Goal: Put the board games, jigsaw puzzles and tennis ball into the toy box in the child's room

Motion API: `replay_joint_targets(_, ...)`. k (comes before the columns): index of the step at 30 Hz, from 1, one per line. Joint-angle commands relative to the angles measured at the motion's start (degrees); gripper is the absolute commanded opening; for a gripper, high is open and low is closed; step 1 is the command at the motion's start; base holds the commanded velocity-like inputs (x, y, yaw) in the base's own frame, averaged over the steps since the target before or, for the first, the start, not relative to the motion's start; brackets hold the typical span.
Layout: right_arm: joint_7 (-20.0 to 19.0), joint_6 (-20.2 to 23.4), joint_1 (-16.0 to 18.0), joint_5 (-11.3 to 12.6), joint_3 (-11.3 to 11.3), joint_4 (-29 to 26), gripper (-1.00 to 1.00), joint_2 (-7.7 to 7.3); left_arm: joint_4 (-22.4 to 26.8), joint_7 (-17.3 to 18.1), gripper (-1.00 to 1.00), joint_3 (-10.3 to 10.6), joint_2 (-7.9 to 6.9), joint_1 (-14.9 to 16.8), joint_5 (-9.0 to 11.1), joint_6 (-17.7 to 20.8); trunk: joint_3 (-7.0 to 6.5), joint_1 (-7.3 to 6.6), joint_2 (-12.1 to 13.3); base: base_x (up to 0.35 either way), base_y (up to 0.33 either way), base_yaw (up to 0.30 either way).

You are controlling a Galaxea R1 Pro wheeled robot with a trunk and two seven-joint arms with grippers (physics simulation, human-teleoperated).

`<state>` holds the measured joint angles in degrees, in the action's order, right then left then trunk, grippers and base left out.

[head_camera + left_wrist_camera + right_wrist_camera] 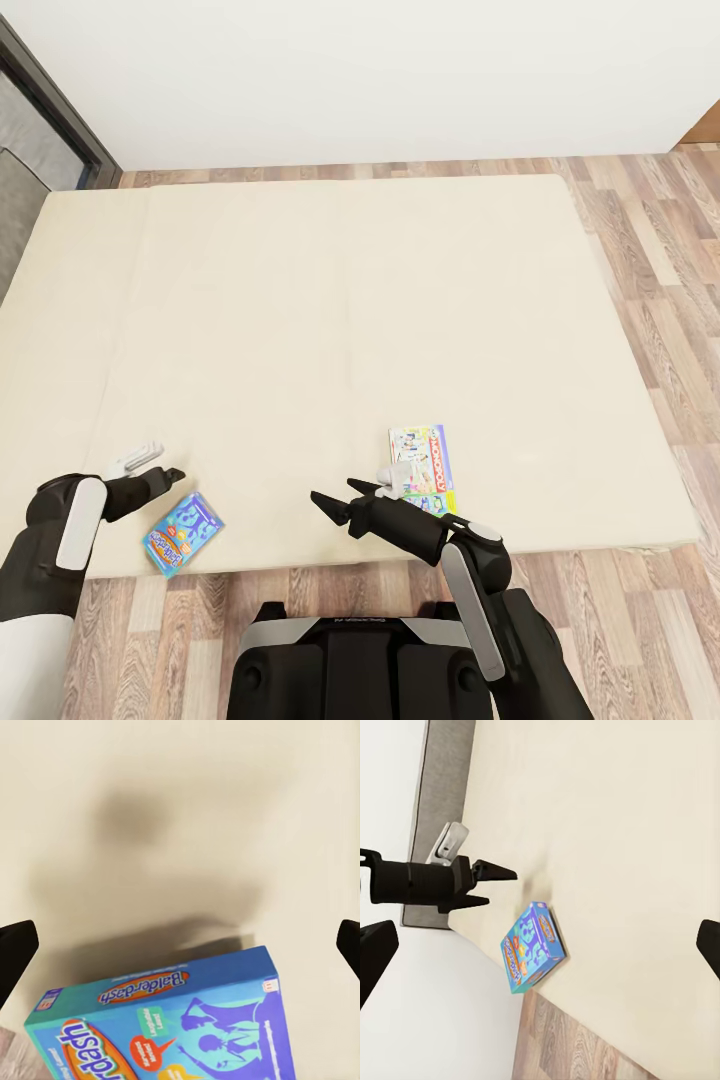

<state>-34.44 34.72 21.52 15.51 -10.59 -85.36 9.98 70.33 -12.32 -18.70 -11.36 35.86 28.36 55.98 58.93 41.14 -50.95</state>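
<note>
Both jaws spread: left gripper at lower left should straddle the blue board game squarely on the bed.

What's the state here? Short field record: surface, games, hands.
surface: beige bed, wood floor around it
blue board game: flat on the bed near its front edge, just beside the left hand, not held
Monopoly board game: flat on the bed, right of the blue one, beside the right arm
left hand: open, above the bed beside the blue box
right hand: open, empty, between the two games
progress: both games not yet picked up
</note>
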Motion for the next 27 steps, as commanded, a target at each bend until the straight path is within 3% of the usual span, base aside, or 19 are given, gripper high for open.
replay_joint_targets(1, 0.0, 0.4, 0.0, 0.4, 0.0, 0.0, 1.00, 0.02, 0.1, -0.5, 1.00, 0.0, 0.00, 0.0, 0.6, 0.2, 0.03, 0.01, 0.0, 0.000, 0.000, 0.000)
replay_joint_targets(16, 0.0, 0.4, 0.0, 0.4, 0.1, -0.1, 1.00, 0.02, 0.3, -0.1, 1.00, 0.7, 0.20, -1.6, 0.6, -0.3, 0.03, 0.01, 0.0, 0.000, 0.000, 0.000)
replay_joint_targets(21, 0.0, 0.4, 0.0, 0.5, 0.1, -0.1, 1.00, 0.02, 0.2, 1.5, 1.00, 0.7, -0.01, -3.0, 0.8, -3.2, 0.03, 0.01, 0.0, 0.000, 0.000, 0.000)
replay_joint_targets(27, 0.0, 0.4, 0.0, 0.5, 0.2, -0.2, 1.00, 0.02, 0.3, 5.9, 1.00, 0.8, -0.22, -4.6, 0.6, -6.0, 0.03, 0.01, 0.0, 0.000, 0.000, 0.000)
